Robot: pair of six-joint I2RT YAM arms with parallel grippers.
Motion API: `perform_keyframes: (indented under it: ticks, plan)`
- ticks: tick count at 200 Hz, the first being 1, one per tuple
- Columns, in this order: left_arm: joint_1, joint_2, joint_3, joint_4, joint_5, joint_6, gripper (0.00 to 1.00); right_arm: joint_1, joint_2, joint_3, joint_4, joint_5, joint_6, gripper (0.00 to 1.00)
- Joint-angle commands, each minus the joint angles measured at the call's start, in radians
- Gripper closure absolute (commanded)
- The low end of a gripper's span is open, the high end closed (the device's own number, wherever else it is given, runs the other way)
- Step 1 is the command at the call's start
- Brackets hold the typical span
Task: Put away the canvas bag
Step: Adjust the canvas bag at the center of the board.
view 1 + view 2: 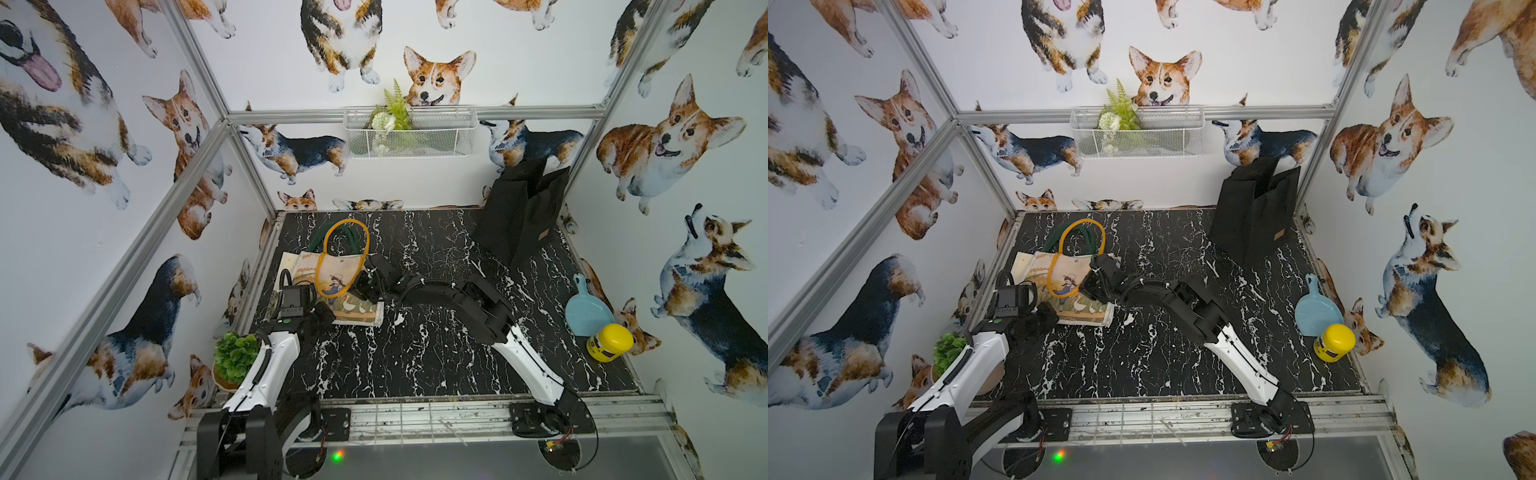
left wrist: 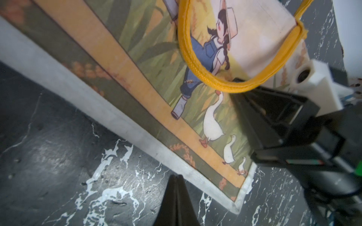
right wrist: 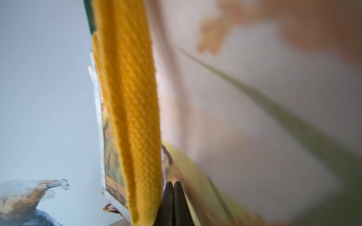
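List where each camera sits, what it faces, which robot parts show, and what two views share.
Both top views: high at the front, looking down on the black marbled table; left arm and right arm reach the printed canvas bag.
Left wrist: low above the table, facing the bag's goose corner; shut left gripper and right arm show.
Right wrist: close to the bag's yellow handle; shut right gripper shows.
Shared: both wrist views show that handle.
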Motion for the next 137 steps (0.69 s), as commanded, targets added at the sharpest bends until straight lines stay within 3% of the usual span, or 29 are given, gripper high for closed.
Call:
perform_keyframes:
  ticks: [1, 11, 26, 42, 67, 95, 124, 137]
  plan:
    - [-0.001, -0.004, 0.008, -0.014, -0.009, 0.005, 1.00, -0.021, 0.036, 0.121, 0.060, 0.040, 0.120, 1.00]
    - [-0.002, -0.006, 0.007, -0.012, -0.004, 0.005, 1.00, -0.051, 0.049, 0.170, 0.135, 0.044, 0.151, 0.97]
    - [-0.002, -0.009, 0.009, -0.009, -0.001, 0.006, 1.00, -0.110, 0.049, 0.236, 0.220, 0.067, 0.175, 0.71]
    - [-0.001, -0.012, 0.011, -0.008, -0.005, 0.006, 1.00, -0.174, 0.057, 0.342, 0.162, 0.022, 0.154, 0.50]
    - [-0.001, 0.007, 0.028, 0.000, 0.005, 0.013, 0.99, -0.251, 0.018, 0.358, 0.025, -0.139, 0.088, 0.47]
    - [-0.002, 0.051, 0.042, 0.036, 0.027, 0.016, 0.69, -0.278, -0.123, 0.169, -0.228, -0.257, -0.142, 0.47]
    - [-0.001, 0.111, 0.050, 0.062, 0.032, 0.013, 0.68, -0.284, -0.279, -0.152, -0.338, -0.279, -0.306, 0.43]
    - [-0.002, 0.142, 0.043, 0.086, 0.017, 0.010, 0.74, -0.282, -0.320, -0.259, -0.312, -0.296, -0.323, 0.41]
